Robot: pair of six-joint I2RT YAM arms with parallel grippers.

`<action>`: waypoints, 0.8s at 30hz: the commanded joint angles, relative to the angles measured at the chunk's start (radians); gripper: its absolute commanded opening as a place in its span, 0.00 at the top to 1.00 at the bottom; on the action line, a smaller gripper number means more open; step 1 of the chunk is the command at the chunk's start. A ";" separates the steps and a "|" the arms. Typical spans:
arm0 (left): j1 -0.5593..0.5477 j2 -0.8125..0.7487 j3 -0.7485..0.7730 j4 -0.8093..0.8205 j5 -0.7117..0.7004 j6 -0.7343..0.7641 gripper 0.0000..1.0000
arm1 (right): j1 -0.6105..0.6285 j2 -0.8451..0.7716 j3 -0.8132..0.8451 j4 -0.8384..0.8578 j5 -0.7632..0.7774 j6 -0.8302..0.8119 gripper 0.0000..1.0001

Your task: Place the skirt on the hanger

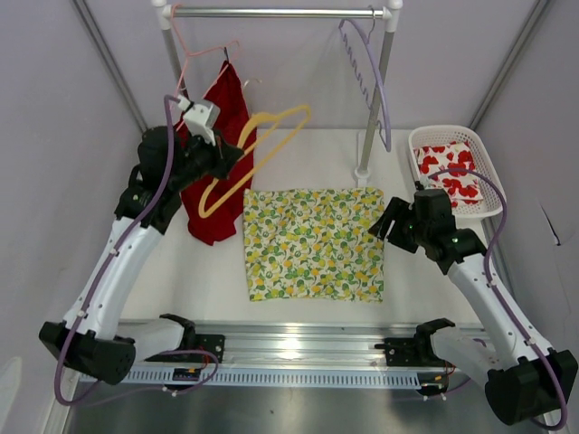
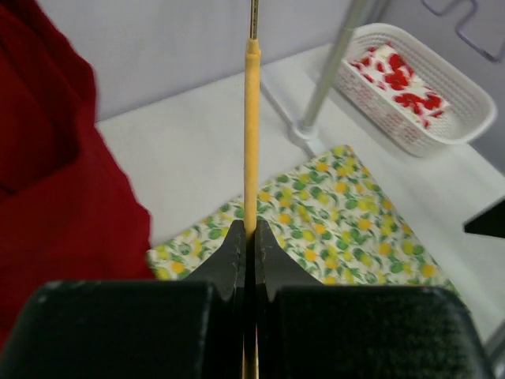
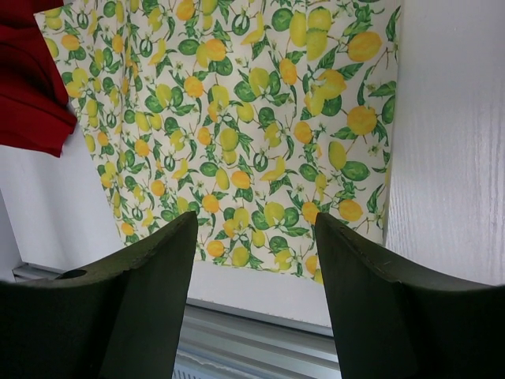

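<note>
- The skirt [image 1: 313, 242], a rectangular lemon-print cloth, lies flat and faintly creased mid-table.
- The hanger [image 2: 251, 142], a smooth yellow plastic triangle, is clamped tilted in the left gripper [image 2: 248, 234], beside a red garment [image 1: 217, 181].
- The right gripper [image 3: 254, 225] hovers over the skirt's right edge, fingers apart.

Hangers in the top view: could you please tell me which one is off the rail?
The yellow hanger, clamped in the left gripper; the pink hanger and the lavender hanger hang from the rail.
</note>
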 commanded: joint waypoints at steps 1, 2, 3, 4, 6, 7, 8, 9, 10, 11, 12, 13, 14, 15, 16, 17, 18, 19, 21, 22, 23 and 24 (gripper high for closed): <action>-0.039 -0.103 -0.154 0.125 0.164 -0.086 1.00 | -0.006 -0.024 0.056 -0.030 0.018 -0.032 0.33; -0.053 -0.142 -0.214 0.155 0.178 -0.112 1.00 | -0.006 -0.026 0.055 -0.035 0.016 -0.031 0.33; -0.071 -0.164 -0.246 0.174 0.185 -0.126 1.00 | -0.004 -0.026 0.053 -0.038 0.016 -0.031 0.33; -0.108 -0.182 -0.280 0.198 0.196 -0.148 1.00 | -0.003 -0.027 0.052 -0.039 0.012 -0.031 0.33; -0.151 -0.227 -0.401 0.267 0.219 -0.191 1.00 | -0.004 -0.036 0.052 -0.045 0.013 -0.028 0.34; -0.194 -0.238 -0.428 0.286 0.228 -0.214 1.00 | -0.004 -0.039 0.055 -0.049 0.015 -0.026 0.34; -0.212 -0.245 -0.505 0.301 0.241 -0.224 1.00 | -0.003 -0.044 0.056 -0.055 0.012 -0.028 0.34; -0.234 -0.259 -0.533 0.350 0.253 -0.241 1.00 | -0.004 -0.055 0.061 -0.062 0.013 -0.026 0.34; -0.274 -0.267 -0.590 0.375 0.291 -0.272 1.00 | -0.003 -0.058 0.065 -0.065 0.015 -0.026 0.34; -0.292 -0.275 -0.642 0.420 0.308 -0.289 1.00 | -0.003 -0.064 0.067 -0.075 0.015 -0.025 0.34; -0.314 -0.291 -0.661 0.469 0.313 -0.301 1.00 | -0.001 -0.067 0.068 -0.078 0.015 -0.026 0.34; -0.352 -0.293 -0.702 0.485 0.314 -0.310 1.00 | 0.002 -0.070 0.070 -0.084 0.016 -0.025 0.34; -0.367 -0.292 -0.719 0.502 0.320 -0.327 1.00 | 0.009 -0.073 0.072 -0.094 0.021 -0.025 0.34; -0.384 -0.288 -0.774 0.523 0.325 -0.339 1.00 | 0.015 -0.073 0.073 -0.098 0.026 -0.023 0.34; -0.418 -0.281 -0.788 0.568 0.328 -0.362 1.00 | 0.022 -0.075 0.075 -0.104 0.032 -0.019 0.34; -0.435 -0.276 -0.810 0.580 0.324 -0.367 1.00 | 0.037 -0.076 0.076 -0.113 0.038 -0.017 0.34; -0.452 -0.273 -0.840 0.600 0.325 -0.373 1.00 | 0.048 -0.078 0.078 -0.118 0.055 -0.014 0.34; -0.472 -0.273 -0.869 0.638 0.324 -0.387 1.00 | 0.058 -0.079 0.076 -0.124 0.067 -0.011 0.34; -0.484 -0.269 -0.908 0.669 0.328 -0.398 1.00 | 0.100 -0.082 0.062 -0.136 0.107 0.012 0.35; -0.492 -0.265 -0.934 0.688 0.330 -0.409 1.00 | 0.117 -0.087 0.055 -0.141 0.127 0.024 0.35; -0.493 -0.256 -0.957 0.720 0.322 -0.416 1.00 | 0.133 -0.101 0.043 -0.145 0.159 0.058 0.36; -0.496 -0.249 -0.966 0.738 0.327 -0.422 1.00 | 0.169 -0.108 0.012 -0.142 0.177 0.072 0.36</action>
